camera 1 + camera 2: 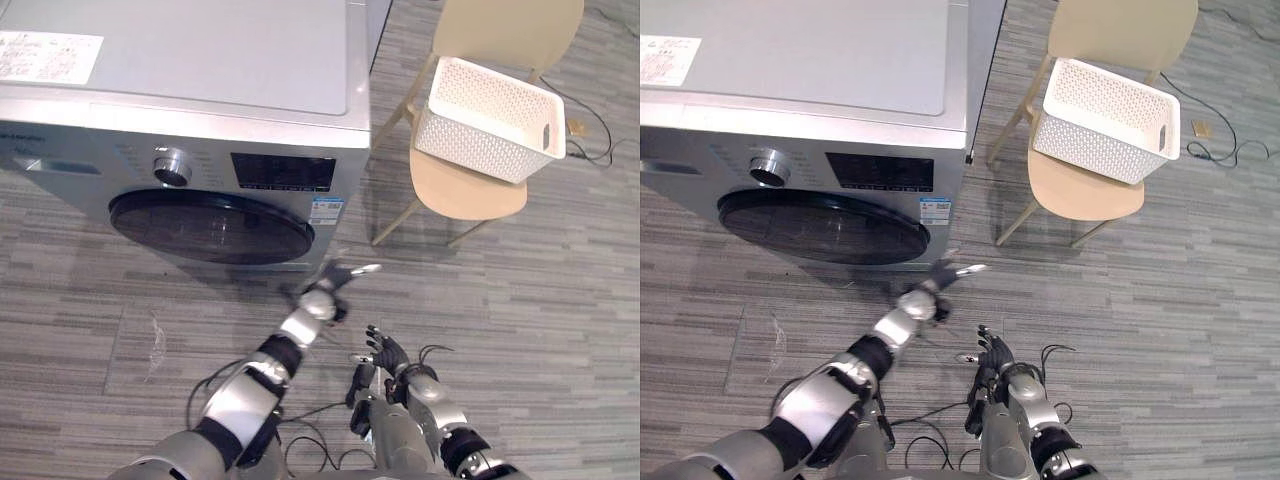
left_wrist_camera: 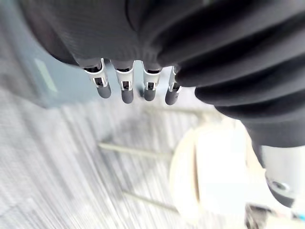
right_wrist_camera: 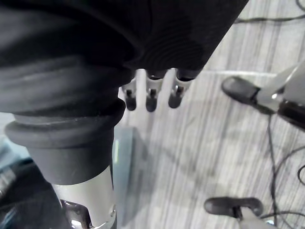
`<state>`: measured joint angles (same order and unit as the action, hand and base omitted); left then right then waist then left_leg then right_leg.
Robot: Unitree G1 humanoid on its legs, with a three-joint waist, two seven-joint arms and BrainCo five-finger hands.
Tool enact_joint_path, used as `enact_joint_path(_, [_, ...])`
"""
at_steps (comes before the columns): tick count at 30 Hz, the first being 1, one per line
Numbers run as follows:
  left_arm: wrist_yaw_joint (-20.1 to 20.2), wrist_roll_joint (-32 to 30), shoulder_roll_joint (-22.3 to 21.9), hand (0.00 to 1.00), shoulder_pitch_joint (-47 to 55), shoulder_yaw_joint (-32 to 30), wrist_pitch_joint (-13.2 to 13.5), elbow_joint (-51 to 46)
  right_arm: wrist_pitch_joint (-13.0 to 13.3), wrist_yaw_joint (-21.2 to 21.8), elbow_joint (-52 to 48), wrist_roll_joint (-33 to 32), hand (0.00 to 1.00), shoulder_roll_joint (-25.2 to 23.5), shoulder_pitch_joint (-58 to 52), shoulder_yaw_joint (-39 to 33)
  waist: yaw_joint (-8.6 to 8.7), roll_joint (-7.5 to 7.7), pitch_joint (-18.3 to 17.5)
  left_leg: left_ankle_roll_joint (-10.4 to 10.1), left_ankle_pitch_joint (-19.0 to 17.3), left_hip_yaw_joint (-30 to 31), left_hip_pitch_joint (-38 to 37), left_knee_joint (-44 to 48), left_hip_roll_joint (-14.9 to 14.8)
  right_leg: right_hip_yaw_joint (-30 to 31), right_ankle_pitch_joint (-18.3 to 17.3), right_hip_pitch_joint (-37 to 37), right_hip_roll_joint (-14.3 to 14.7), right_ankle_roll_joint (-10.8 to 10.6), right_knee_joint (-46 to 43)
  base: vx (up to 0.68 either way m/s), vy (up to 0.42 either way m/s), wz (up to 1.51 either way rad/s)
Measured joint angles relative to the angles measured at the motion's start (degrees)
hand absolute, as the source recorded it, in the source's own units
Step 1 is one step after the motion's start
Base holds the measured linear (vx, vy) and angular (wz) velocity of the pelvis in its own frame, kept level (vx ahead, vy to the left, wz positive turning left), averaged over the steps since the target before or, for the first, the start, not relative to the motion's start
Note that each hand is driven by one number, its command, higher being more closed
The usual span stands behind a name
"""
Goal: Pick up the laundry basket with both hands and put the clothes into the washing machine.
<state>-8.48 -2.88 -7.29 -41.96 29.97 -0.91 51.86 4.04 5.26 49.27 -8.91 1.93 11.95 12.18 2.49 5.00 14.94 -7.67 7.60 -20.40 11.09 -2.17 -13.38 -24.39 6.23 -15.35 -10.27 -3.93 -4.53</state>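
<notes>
A white perforated laundry basket [image 1: 490, 120] rests tilted on the seat of a beige chair [image 1: 470, 190] at the upper right. The part of its inside that shows is bare white mesh. The silver washing machine [image 1: 200, 90] stands at the upper left, its dark round door [image 1: 210, 227] closed. My left hand [image 1: 335, 280] is stretched out over the floor just below the machine's lower right corner, fingers [image 2: 126, 88] straight and holding nothing. My right hand [image 1: 388, 352] hangs lower and closer to me, open, fingers [image 3: 151, 98] relaxed. Both hands are well short of the basket.
Grey striped plank floor [image 1: 560, 300] lies between me and the chair. The chair's thin legs [image 1: 395, 225] stand right beside the machine's right side. A thin cable [image 1: 595, 150] lies on the floor behind the chair.
</notes>
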Motion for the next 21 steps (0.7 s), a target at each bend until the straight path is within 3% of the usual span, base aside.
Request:
enact_joint_path(2, [2.2,-0.5,0.1,0.0,-1.1,6.3,1.2,-5.7,-0.1,0.1,1.1,0.0,0.0,-0.4,1.3,0.2,0.86,-0.27,0.0,0.0,-0.1,-0.8,-0.7,-0.1,0.1,1.1,0.3,0.3,0.2,-0.1,0.9,0.08,0.001,-0.25])
enact_joint_path(5, [5.0,0.0,0.1,0.0,-1.8,10.7,1.6,-10.9,-0.1,0.2,1.5,0.1,0.0,0.9,0.9,0.1,2.73,-1.68,0.0,-0.2,-0.5,-1.3,-2.0,-0.1,0.1,1.5,0.5,1.7,0.3,-0.4,2.1,0.08,-0.002,-0.13])
enact_joint_path(6, [7.3,0.2,0.2,0.0,-1.8,13.4,2.5,-14.6,-0.1,0.7,1.7,0.1,0.0,2.6,-0.5,-0.1,2.81,-2.85,-0.2,-0.3,-0.8,-1.6,-2.5,0.0,0.1,1.6,0.7,2.3,0.6,-0.7,2.9,0.06,-0.002,-0.06])
enact_joint_path(10, [11.2,4.8,1.5,0.0,1.5,15.9,5.2,-23.2,0.0,1.2,3.4,0.6,0.0,4.5,-3.1,-1.2,2.75,-4.84,-1.0,-0.3,-1.9,-1.7,-3.0,0.1,0.0,1.5,0.9,3.4,1.0,-0.9,4.1,0.06,0.004,-0.01])
enact_joint_path(14, [14.8,6.4,7.0,0.0,10.6,16.9,7.9,-32.4,0.0,1.0,6.2,0.6,0.0,5.2,-5.8,-4.7,2.61,-6.69,-2.1,-0.4,-2.2,-1.0,-3.1,0.1,0.0,0.7,0.9,4.4,1.2,-0.9,5.0,0.06,0.0,0.09])
enact_joint_path(17, [16.0,8.1,11.7,0.0,22.4,11.1,8.7,-33.9,0.0,0.7,6.2,0.7,0.0,5.4,-8.0,-6.1,2.96,-7.66,-2.7,-0.4,-2.2,2.0,-3.6,0.5,0.0,-2.6,0.8,8.0,1.3,-1.1,6.3,0.05,-0.004,0.5])
enact_joint_path(19, [15.9,9.7,14.1,0.0,30.5,3.3,8.8,-33.9,0.1,0.6,6.2,1.6,0.0,5.3,-9.4,-6.8,2.58,-7.82,-2.8,-0.4,-2.2,5.2,-3.3,1.5,0.2,-6.3,0.0,11.0,1.2,-1.6,6.7,0.03,0.014,0.97])
enact_joint_path(20, [15.5,10.7,14.9,0.0,34.9,-2.1,9.0,-33.9,0.4,0.6,6.4,2.6,0.0,5.4,-10.1,-6.8,2.13,-7.89,-2.8,0.1,-2.7,8.7,-1.6,3.3,0.4,-9.9,-1.1,13.1,1.1,-2.1,6.5,-0.02,0.041,1.57])
enact_joint_path(21, [14.6,11.1,16.0,0.0,37.9,-6.9,9.2,-33.6,1.0,0.6,8.0,2.8,0.0,5.8,-10.7,-7.1,0.55,-8.15,-3.0,0.6,-3.8,11.5,1.0,5.4,0.5,-14.1,-3.2,14.5,0.9,-3.3,5.2,-0.03,0.05,1.7])
